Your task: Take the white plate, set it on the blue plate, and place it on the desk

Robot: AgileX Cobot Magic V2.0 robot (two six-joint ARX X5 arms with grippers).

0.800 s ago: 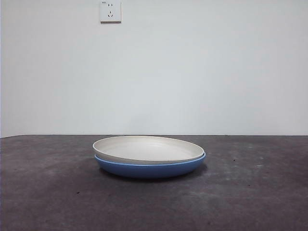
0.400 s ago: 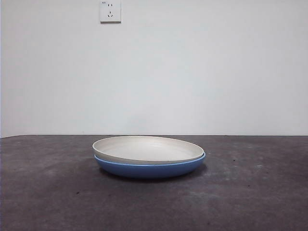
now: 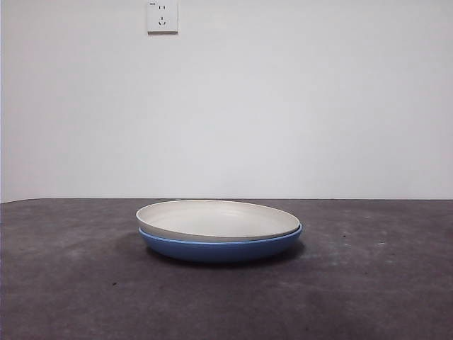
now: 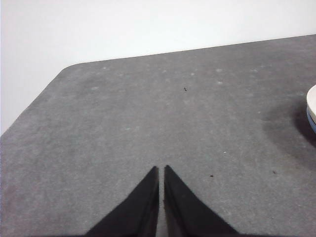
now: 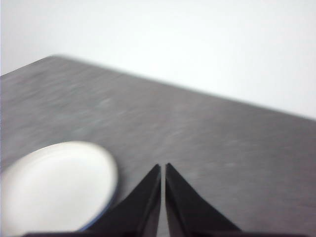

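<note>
The white plate (image 3: 216, 219) sits nested on the blue plate (image 3: 221, 249) on the bench (image 3: 368, 283), with the left hand (image 4: 161, 170) and right hand (image 5: 163, 168) both clenched, empty, above the bench.

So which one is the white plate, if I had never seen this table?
Start at the wall socket high on the pale wall and drop to the dark grey desk. There sits one low stack of two round plates. The white plate is the top one, matte cream, nested in the glossy blue plate whose rim peeks out beneath it.
</note>
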